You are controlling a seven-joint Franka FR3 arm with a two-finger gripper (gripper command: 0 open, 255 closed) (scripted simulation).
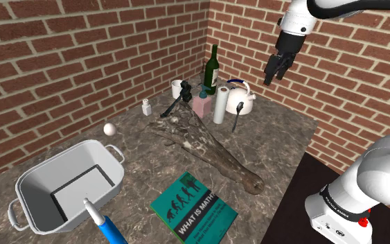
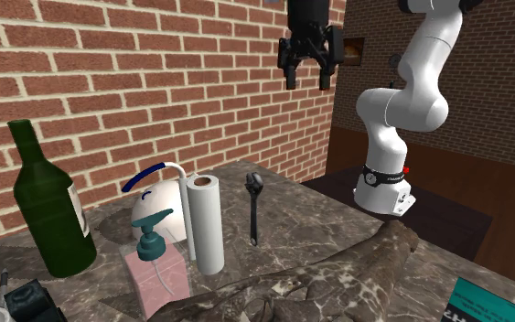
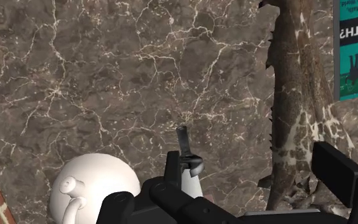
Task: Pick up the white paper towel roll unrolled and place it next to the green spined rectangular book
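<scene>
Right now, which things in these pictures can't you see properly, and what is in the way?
Book: shoulder view, bottom edge cuts its near corner; its small print is too small to read.
Blue-handled tool: shoulder view, bottom edge cuts it off.
Kettle: second exterior view, soap dispenser and paper towel roll hide its lower part.

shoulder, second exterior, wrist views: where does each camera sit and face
Shoulder view: beside the stand, looking down over the table to the brick corner; arm and gripper upper right.
Second exterior view: low across the table, facing the arm; gripper above.
Wrist view: on the hand, looking down at the table; gripper shows.
Both exterior views share the paper towel roll.
</scene>
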